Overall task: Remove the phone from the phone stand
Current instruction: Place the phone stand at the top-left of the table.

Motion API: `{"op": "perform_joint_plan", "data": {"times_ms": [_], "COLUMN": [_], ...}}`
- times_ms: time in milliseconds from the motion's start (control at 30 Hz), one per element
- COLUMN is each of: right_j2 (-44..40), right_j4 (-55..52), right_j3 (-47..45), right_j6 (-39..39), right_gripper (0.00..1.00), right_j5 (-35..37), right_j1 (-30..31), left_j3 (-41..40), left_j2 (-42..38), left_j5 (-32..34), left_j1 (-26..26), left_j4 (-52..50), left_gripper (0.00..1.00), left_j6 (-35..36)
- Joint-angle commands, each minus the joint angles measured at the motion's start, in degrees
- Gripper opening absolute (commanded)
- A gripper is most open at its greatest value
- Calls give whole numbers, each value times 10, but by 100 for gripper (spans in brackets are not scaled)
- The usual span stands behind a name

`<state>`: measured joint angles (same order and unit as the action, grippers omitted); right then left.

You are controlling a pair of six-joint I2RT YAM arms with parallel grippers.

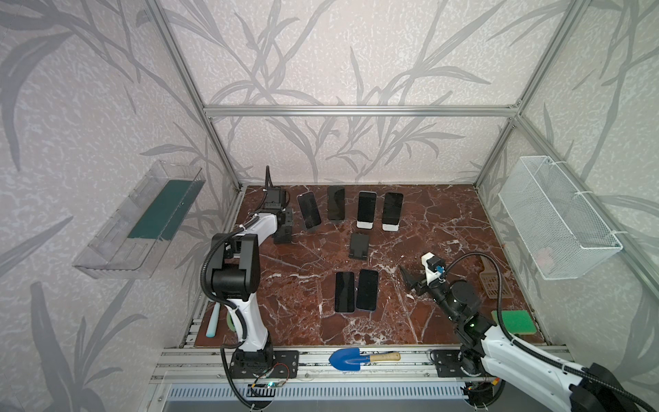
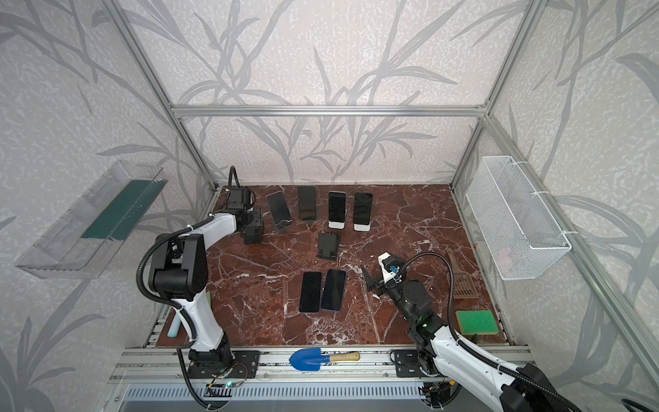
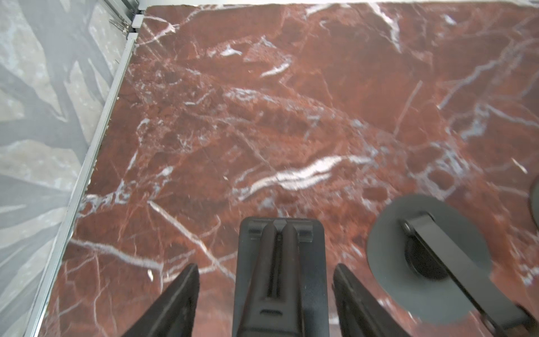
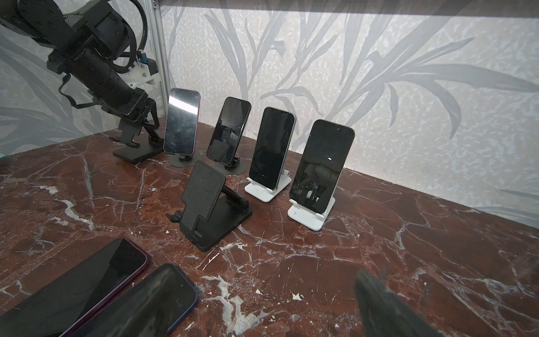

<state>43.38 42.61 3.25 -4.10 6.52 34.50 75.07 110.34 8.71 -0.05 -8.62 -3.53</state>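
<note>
The left gripper [image 3: 265, 267] has its jaws apart, one finger either side of the empty corner stand [image 4: 137, 153], clamping it. Just beside that stand the nearest phone [image 4: 181, 121] leans on a round-based stand [image 3: 388, 262]; three more propped phones [image 4: 229, 129] sit farther from the corner stand in the same row. Well apart from it, the right gripper [image 1: 409, 285] hangs wide apart and empty, and two flat phones [image 1: 344, 291] lie on the tabletop [image 1: 445, 221]. The risk, as I judge it: a sideways swing off the corner stand could clip the neighbouring phone and topple it, since it only leans there; slick glass may also slip from a light pinch
</note>
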Motion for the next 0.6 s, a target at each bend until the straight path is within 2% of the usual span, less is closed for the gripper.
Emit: {"op": "perform_joint_plan", "data": {"times_ms": [0, 367, 433, 533, 567], "right_j2": [-9, -15, -15, -12, -12], "right_j4": [17, 13, 12, 10, 8], "right_j3": [-2, -4, -3, -1, 1], "right_j6": [0, -1, -3, -9, -12], "right_gripper": [95, 94, 94, 94, 95], "right_j5": [3, -1, -6, -18, -24], "right_j1": [1, 1, 1, 1, 2], "left_j3": [31, 64, 56, 57, 59], "left_j2": [17, 62, 59, 61, 61], "left_j5": [-14, -43, -41, -42, -42], "left_j1": [11, 16, 16, 16, 16], "left_j4": [41, 65, 74, 67, 61], "left_gripper": [58, 61, 67, 86, 90], "left_j6": [12, -23, -23, -26, -29]}}
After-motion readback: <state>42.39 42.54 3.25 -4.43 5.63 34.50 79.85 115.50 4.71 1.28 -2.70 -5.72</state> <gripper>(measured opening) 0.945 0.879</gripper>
